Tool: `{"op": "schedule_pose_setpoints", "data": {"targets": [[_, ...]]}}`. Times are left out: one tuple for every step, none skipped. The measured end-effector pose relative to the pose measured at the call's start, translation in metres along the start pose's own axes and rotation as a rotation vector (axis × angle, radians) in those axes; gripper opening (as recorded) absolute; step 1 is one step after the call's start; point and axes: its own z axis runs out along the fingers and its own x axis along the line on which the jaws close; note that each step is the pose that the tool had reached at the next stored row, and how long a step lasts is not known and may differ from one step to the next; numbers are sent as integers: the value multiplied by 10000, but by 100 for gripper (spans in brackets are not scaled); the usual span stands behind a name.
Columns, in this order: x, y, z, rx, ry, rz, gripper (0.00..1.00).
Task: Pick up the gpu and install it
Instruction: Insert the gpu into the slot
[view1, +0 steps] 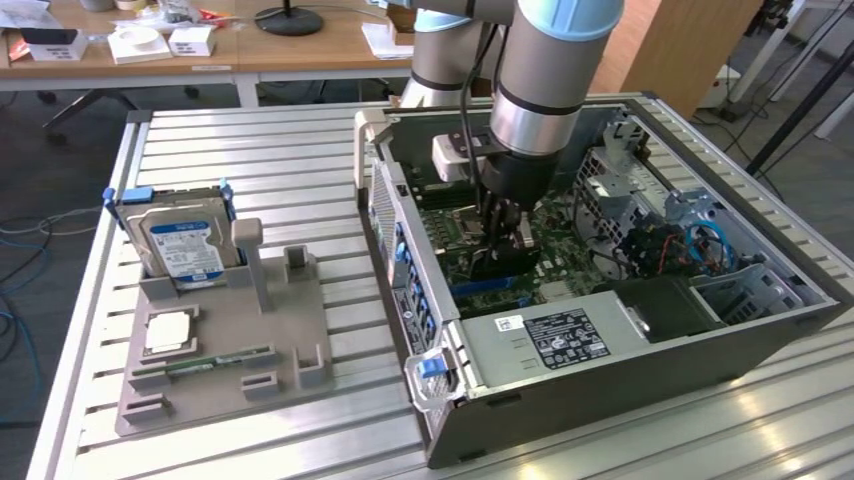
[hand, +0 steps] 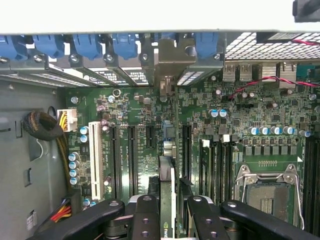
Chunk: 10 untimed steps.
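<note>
**Gpu pinched on edge above the motherboard inside an open computer case**

At the exterior view's left, a grey holder (view1: 287, 330) is seen on the slatted metal tabletop (view1: 267, 150). A hard drive (view1: 183, 245) is stood upright in it, and a narrow green memory stick (view1: 214, 358) is laid near its front. From the centre to the exterior view's right, an open computer case (view1: 400, 260) is laid on its side, and the robot arm (view1: 547, 90) is reached down into it.

The end effector (view1: 503, 240) is closed onto the gpu (view1: 499, 265), which is pinched by its two faces and held on edge low inside the case. In the wrist view the gpu (hand: 167, 182) is seen edge-on between the black fingers (hand: 146, 215). It runs parallel to the expansion slots (hand: 131, 155) of the motherboard (hand: 145, 110), with its metal bracket (hand: 172, 60) close to the case's rear wall. Whether its lower edge is exactly over a slot cannot be told.

If the card is slightly offset or tilted, its contacts could be pressed against the slot's rim or the board. The bracket could be caught on the rear wall. Under that resistance, the thin card could be slid or twisted within the pinch.
</note>
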Motion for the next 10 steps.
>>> {"op": "schedule_pose_setpoints", "data": {"targets": [[0, -1, 0, 0, 0, 0, 26], [0, -2, 0, 1, -2, -1, 26], [0, -2, -2, 1, -4, -2, 26], [0, -2, -5, 1, -3, -2, 26], [0, -2, -7, 1, -3, -2, 26], [1, -2, -8, 1, -2, -2, 26], [2, -2, -9, 1, -1, -1, 26], [4, -2, -10, 0, -2, -2, 26], [6, -2, -10, 0, -2, -2, 26], [9, -2, -10, 0, -1, -2, 26]]}}
